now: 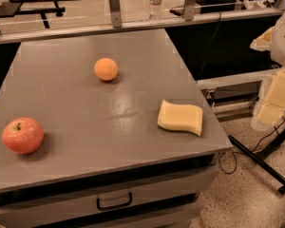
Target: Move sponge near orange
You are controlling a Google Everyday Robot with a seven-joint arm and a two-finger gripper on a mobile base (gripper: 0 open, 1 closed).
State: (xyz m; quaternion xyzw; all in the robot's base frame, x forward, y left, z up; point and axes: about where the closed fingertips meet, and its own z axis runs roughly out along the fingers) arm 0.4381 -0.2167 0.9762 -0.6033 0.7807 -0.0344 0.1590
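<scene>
The sponge (180, 117) is a pale yellow slab with wavy edges, lying flat on the grey table (85, 141) near its right front corner. The orange (106, 69) is small, round and matte, and sits further back, about midway across the table. The sponge and the orange are well apart. My gripper (275, 100) is at the right edge of the view, off the table's right side and away from the sponge. It holds nothing that I can see.
A red-yellow apple (23, 135) sits at the table's front left. A water bottle (155, 2) stands behind the table by a rail. A drawer handle (114, 203) is below the front edge. Black stand legs and cables (261, 160) lie on the floor at right.
</scene>
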